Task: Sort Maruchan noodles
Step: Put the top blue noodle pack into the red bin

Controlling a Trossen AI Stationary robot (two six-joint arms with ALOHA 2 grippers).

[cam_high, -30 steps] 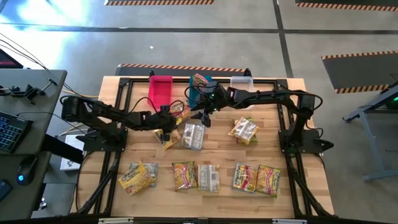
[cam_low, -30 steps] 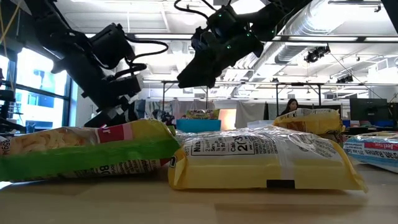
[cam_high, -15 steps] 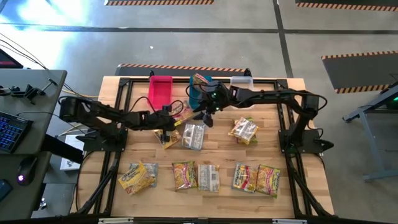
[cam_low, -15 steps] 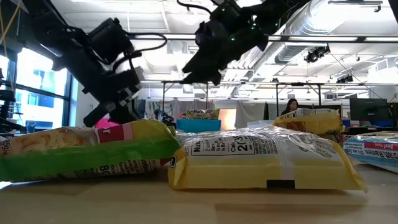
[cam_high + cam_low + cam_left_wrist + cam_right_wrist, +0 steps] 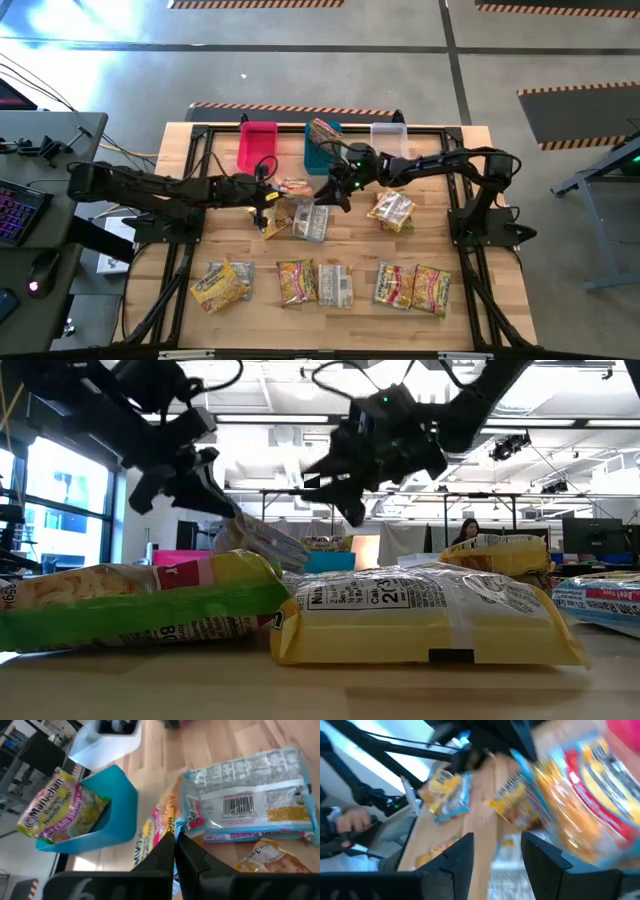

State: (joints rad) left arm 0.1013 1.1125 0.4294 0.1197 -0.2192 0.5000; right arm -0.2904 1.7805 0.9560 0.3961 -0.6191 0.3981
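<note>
Since a second ago my left gripper (image 5: pixel 262 193) has pinched fully closed on the edge of a crinkly yellow-and-red plastic ramen packet (image 5: pixel 290 187) and tilted it up off the pale wooden table (image 5: pixel 440 210); in the low view it hangs slanted from the fingers (image 5: pixel 215 495). Going left to right along the far edge, I see the pink plastic bin (image 5: pixel 257 146), the blue plastic bin (image 5: pixel 318 150) with one yellow-pink packet (image 5: pixel 60 810) leaning inside, then the clear plastic bin (image 5: pixel 388 133). Beside the lifted packet lie a small orange packet (image 5: pixel 273 222) and a silvery-grey, blue-edged packet (image 5: pixel 311 219). My right gripper (image 5: pixel 338 190) has shifted only a little and hovers near the grey one, fingers (image 5: pixel 455 855) partly apart and holding nothing I can see. Further right sits a heaped yellow packet (image 5: pixel 390 209), and a row of packets (image 5: pixel 330 283) lines the near edge. I judge these light, slippery and crackly, with a brittle block inside, so I would grip the flat sealed seam, not the middle.
</note>
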